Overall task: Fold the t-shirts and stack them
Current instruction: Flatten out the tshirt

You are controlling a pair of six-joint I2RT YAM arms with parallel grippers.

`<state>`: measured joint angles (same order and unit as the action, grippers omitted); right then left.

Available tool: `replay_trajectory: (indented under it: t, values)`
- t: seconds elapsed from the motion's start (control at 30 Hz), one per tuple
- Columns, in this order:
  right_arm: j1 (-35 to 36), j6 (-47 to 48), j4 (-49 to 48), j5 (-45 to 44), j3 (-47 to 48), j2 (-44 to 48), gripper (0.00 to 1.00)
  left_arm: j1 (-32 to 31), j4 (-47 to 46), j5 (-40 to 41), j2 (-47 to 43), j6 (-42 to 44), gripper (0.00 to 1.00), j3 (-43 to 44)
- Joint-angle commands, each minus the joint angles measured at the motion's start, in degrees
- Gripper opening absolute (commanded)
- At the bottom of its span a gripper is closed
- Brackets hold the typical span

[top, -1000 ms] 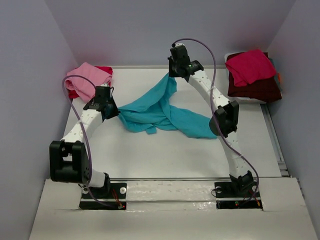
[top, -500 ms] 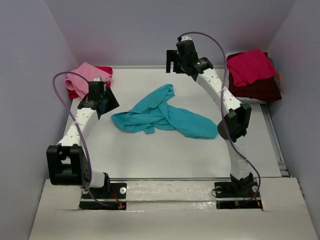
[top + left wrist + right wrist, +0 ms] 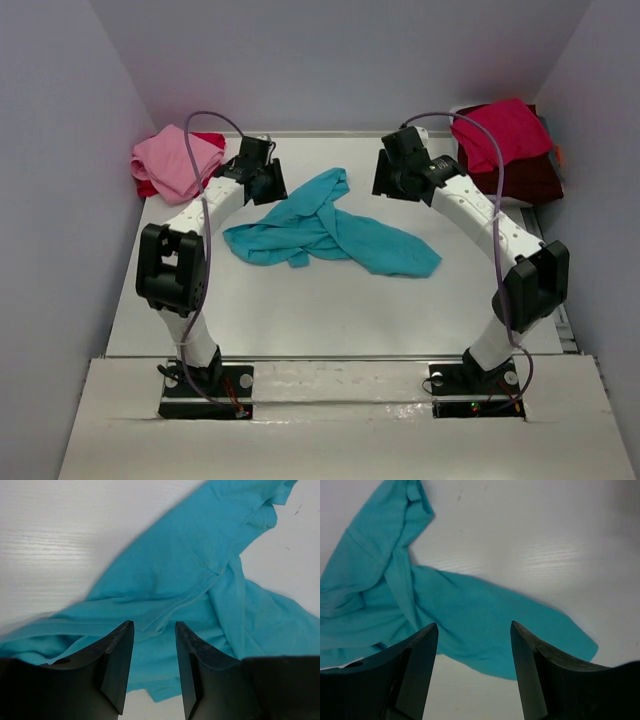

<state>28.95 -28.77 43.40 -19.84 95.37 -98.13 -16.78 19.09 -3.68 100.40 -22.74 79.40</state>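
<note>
A: Starting from the near edge?

B: Yes. At six o'clock: both arm bases (image 3: 205, 385), bolted side by side on the table (image 3: 300, 320). Further in, mid-table: the turquoise t-shirt (image 3: 330, 232), unfolded and crumpled, lying flat on the white top. Twisted into two lobes, one reaching toward eight o'clock and the other toward four, with a narrower tongue pointing to twelve.

A: And the left gripper (image 3: 262, 182)?

B: Hanging at about eleven o'clock of that shirt, near its far-left edge. From the wrist: dark fingers (image 3: 117, 670) parted by a narrow gap, nothing pinched between them, turquoise cloth filling most of the view beneath. Touching the cloth or just above it — cannot tell.

A: The right gripper (image 3: 395, 178)?

B: At one o'clock of the shirt, to the right of the far tip. Fingers (image 3: 535, 680) set clearly wider apart than the left pair, holding nothing. Below them, the shirt's right lobe and bare tabletop.

A: Farthest back?

B: At ten o'clock, in the far-left corner: a pink t-shirt (image 3: 175, 162) bunched on top of a red t-shirt (image 3: 210, 140). At two o'clock, far right: a crimson t-shirt (image 3: 500, 130) draped over a dark maroon t-shirt (image 3: 525, 178). Both piles well apart from the turquoise one — no contact with either gripper.
</note>
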Motion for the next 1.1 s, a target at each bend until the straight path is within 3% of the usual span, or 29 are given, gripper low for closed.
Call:
replay_trajectory:
  t: [0.0,0.23,0.5,0.67,1.07]
  values:
    - [-0.12,-6.38,1.25,-2.84,-8.96,5.66,0.65,-1.15,1.74,0.17,3.65,1.30,0.49,5.94]
    - [-0.12,-12.18,1.51,-6.00,-25.04,13.04,0.65,-2.56,2.26,2.71,10.42,1.30,0.49,11.73]
    - [-0.12,-17.54,2.74,-8.46,-35.85,18.59,0.65,-3.79,2.88,5.34,13.51,1.30,0.45,13.07]
    - [-0.12,-20.09,1.79,-9.43,-39.82,17.44,0.65,-4.32,3.85,7.28,12.98,1.12,0.42,11.58]
    - [-9.87,-19.13,-2.61,-11.28,-41.15,13.84,0.63,-4.85,3.94,8.25,11.40,1.03,0.42,7.88]
